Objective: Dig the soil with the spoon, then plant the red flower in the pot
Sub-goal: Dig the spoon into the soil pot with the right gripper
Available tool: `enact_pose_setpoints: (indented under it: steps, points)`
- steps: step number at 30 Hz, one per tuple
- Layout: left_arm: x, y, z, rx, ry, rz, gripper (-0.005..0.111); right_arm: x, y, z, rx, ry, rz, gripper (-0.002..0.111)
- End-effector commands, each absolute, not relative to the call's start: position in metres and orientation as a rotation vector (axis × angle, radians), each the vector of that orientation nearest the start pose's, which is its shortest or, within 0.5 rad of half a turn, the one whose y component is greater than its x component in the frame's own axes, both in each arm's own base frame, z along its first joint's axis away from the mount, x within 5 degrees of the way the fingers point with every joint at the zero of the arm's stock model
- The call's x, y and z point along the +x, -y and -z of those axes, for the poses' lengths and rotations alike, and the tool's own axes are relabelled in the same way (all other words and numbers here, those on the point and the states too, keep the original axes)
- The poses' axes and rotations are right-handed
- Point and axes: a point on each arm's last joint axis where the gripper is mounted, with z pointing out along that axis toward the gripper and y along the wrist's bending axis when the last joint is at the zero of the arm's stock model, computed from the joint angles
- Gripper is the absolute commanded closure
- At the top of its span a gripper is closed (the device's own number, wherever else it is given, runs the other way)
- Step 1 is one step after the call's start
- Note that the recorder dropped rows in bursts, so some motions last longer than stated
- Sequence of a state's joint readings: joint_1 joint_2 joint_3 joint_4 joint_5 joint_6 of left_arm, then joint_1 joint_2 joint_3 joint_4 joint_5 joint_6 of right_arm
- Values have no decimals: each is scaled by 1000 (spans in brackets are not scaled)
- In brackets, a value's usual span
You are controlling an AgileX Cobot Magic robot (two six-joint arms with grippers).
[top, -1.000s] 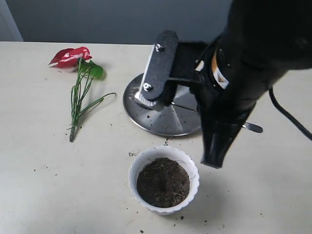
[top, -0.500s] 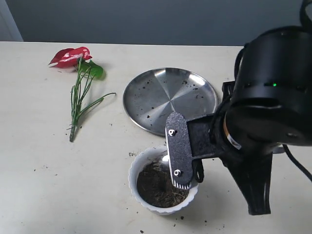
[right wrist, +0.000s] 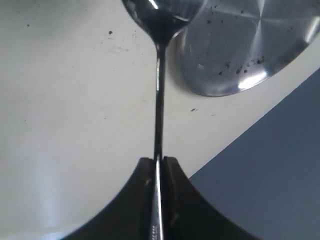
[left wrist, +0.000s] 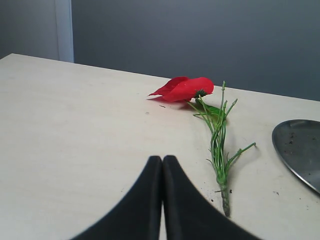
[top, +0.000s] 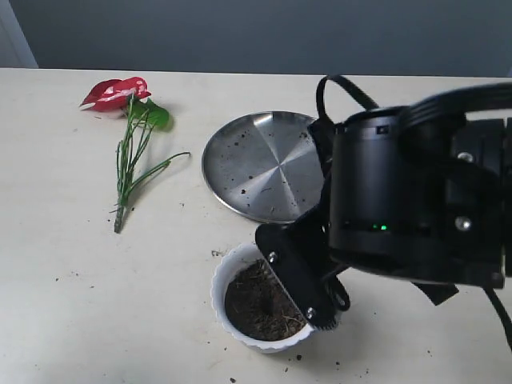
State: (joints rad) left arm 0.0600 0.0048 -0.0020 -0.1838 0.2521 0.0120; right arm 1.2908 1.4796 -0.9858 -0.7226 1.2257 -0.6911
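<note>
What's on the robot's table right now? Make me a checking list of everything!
Surface: cream table, lightly speckled.
Job's things: red flower lying flat, away from the pot; pot upright with soil inside; spoon held by its handle.
Clutter: steel plate dotted with soil; crumbs beside the pot.
Grippers: right gripper shut on the spoon, by the pot; left gripper shut, empty.
Cables: black cable looped above the right gripper.
Surroundings: grey wall; nothing else seen.

Your right arm (top: 400, 208) hangs over the pot's (top: 217, 290) right rim and blocks that side; you can reach its left rim freely. The plate (top: 256, 160) lies just behind the pot. Open table (top: 80, 304) runs between pot and flower (top: 126, 160).
</note>
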Motion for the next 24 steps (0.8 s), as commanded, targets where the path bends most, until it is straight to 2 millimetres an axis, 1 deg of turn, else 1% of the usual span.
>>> enact_pose_setpoints:
  steps: [1, 4, 10, 16, 24]
  points:
    - [56, 1, -192, -161, -1713, 118, 106, 120, -234, -251, -2673, -1050, 1007, 109]
    - [56, 1, -192, -161, -1713, 118, 106, 122, -238, -245, -2690, -1029, 1042, 109]
    - [56, 1, -192, -161, -1713, 118, 106, 133, -248, -234, -2697, -887, 1232, 109]
    - [56, 1, -192, -161, -1713, 118, 106, 135, -255, -217, -2754, -865, 1260, 109]
    - [56, 1, -192, -161, -1713, 118, 106, 135, -256, -209, -2787, -872, 1254, 109]
